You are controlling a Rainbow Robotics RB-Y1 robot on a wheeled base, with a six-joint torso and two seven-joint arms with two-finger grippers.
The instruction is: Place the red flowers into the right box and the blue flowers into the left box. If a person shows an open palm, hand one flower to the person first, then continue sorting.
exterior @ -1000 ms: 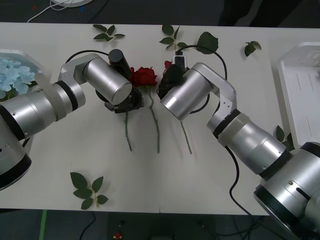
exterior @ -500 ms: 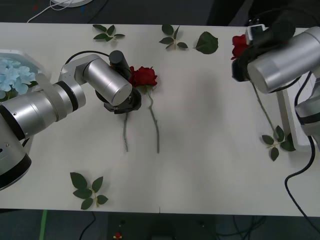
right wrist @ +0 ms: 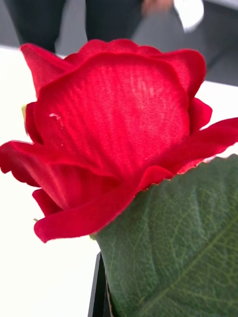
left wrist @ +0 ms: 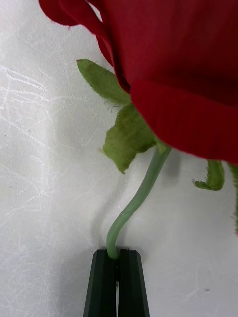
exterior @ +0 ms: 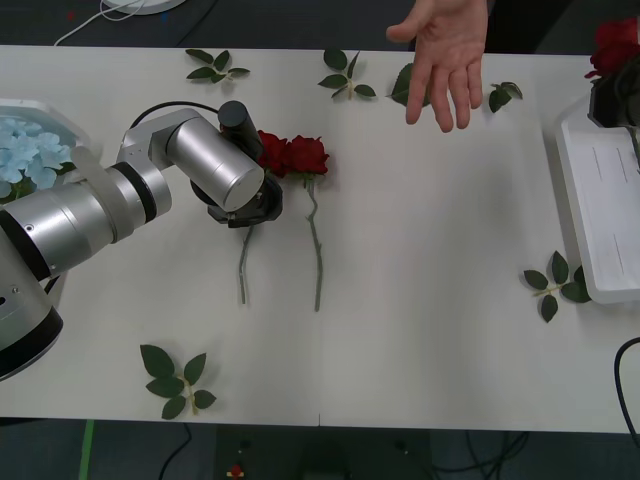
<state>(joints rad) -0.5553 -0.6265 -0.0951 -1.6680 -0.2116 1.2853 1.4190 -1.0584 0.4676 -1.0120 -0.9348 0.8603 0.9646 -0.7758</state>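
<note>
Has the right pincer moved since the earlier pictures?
Yes. With its red rose, it went from mid-table, rightwards, to the far end of the right box.

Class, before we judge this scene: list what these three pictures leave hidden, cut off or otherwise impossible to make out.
- Right gripper: in the right wrist view the held red rose and its leaf cover the jaws.
- Right box: cut off by the front view's edge.
- Left box: partly under the left arm and cut off by the edge.
- Person: just the open palm and part of the body show.
- Left gripper: covered by its wrist in the front view.
</note>
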